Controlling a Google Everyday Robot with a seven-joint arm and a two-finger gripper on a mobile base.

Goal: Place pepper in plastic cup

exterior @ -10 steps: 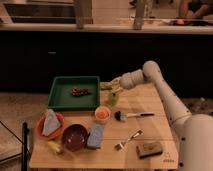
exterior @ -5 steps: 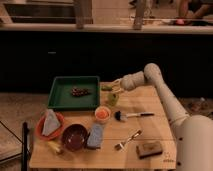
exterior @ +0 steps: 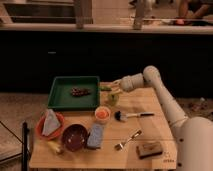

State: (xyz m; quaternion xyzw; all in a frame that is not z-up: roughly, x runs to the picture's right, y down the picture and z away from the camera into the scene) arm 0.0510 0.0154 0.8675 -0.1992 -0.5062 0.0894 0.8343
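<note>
Gripper (exterior: 115,86) is hovering just above plastic cup (exterior: 113,98), grip state unreadable; pepper (exterior: 105,89) is jutting sideways, risking catching the rim and tipping the cup.

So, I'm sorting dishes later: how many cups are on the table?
2: the pale green cup beside the gripper, right of the green tray, and the orange-filled cup just in front of it. None seems hidden.

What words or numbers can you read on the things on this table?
None can be read anywhere.
Small dark mark at the table's front right corner: too blurred to read.
Plastic cup, green tray: no label shows.
Gripper, hovering just above the plastic cup with the pepper at its tip: no marking shows.
</note>
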